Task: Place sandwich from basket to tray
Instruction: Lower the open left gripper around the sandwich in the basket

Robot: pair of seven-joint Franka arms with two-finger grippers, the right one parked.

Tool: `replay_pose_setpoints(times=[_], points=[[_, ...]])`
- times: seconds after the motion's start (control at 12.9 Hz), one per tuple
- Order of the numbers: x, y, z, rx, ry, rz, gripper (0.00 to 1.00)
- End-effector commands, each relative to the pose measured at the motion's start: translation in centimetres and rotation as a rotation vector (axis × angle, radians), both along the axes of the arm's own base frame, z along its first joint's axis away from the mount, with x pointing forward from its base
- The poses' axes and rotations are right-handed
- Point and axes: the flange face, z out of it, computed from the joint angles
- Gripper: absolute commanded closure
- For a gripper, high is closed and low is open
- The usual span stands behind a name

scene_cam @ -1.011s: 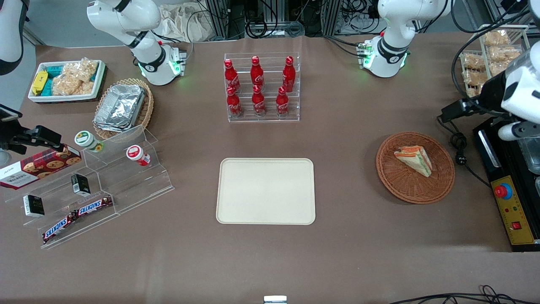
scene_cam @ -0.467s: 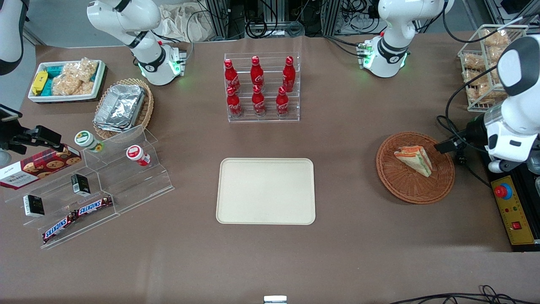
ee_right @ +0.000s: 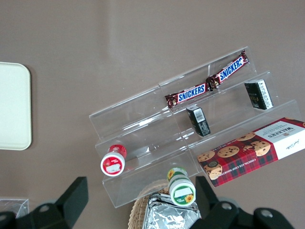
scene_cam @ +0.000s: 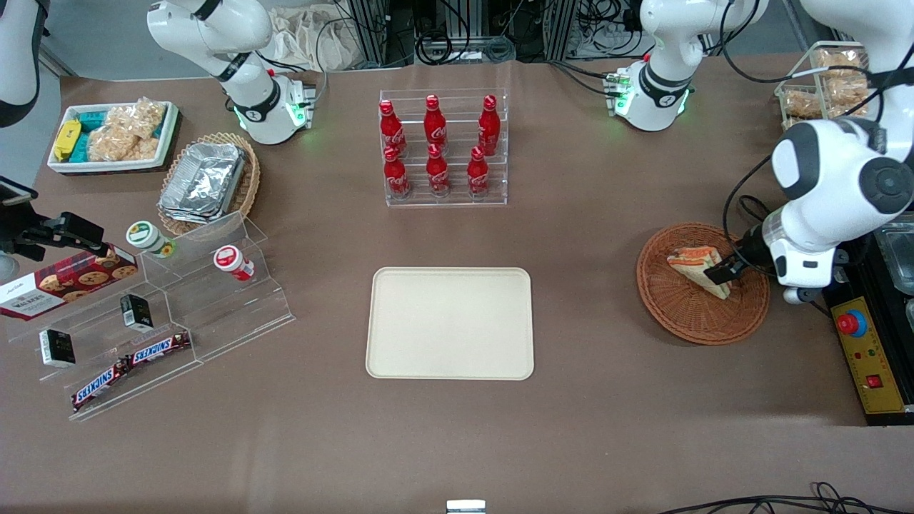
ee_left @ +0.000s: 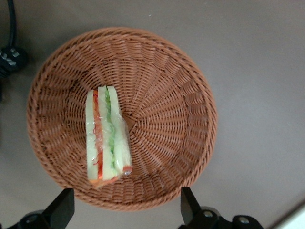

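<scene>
Your gripper (ee_left: 125, 212): above the basket (scene_cam: 678, 314), fingers (ee_left: 61, 210) spread wide, holding nothing; sandwich (scene_cam: 696, 268): lying in the basket, wrapped; tray (scene_cam: 450, 323): on the worktop (scene_cam: 593, 400), well apart from the basket.

reddish-brown woven basket (ee_left: 157, 86), cream tray (scene_cam: 450, 323)

Gripper (ee_left: 124, 210): fingers spread wide above the basket (scene_cam: 678, 307), only fingertips (ee_left: 62, 207) in frame. Sandwich (scene_cam: 696, 268): corner nearest the arm covered by a finger.
</scene>
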Motion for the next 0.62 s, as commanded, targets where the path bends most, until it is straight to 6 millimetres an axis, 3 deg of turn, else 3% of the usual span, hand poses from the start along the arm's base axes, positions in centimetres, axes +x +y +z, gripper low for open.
replay_pose_setpoints(times=[0.0, 0.16, 0.54], points=[[-0.3, 0.0, -2.6, 0.016, 0.024, 0.079, 0.0], [-1.3, 0.6, -3.9, 0.023, 0.059, 0.108, 0.0], [-1.4, 1.1, -6.3, 0.03, 0.101, 0.187, 0.0]])
